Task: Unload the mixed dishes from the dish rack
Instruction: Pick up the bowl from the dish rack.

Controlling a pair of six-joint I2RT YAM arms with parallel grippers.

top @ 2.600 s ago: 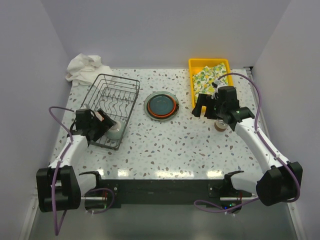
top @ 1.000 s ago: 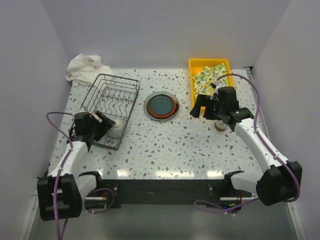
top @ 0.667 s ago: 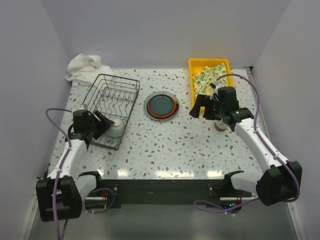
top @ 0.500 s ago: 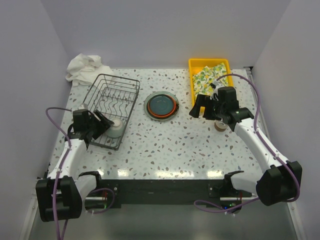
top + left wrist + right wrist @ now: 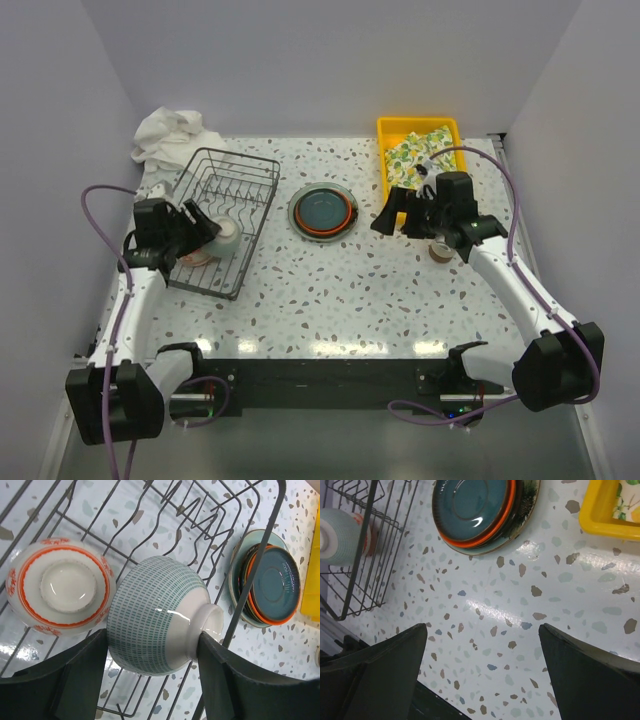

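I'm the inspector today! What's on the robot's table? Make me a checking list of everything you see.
Surface: speckled, glossy table.
Job's things: dish rack holds an upside-down red-white bowl; green-striped bowl above the rack; plate stack and small cup on the table.
Clutter: yellow tray with lemon cloth; white cloth at the back.
Grippers: left gripper closed on the green-striped bowl; right gripper open above the table.
Cables: purple cables loop off both arms.
Surroundings: plain pale walls.
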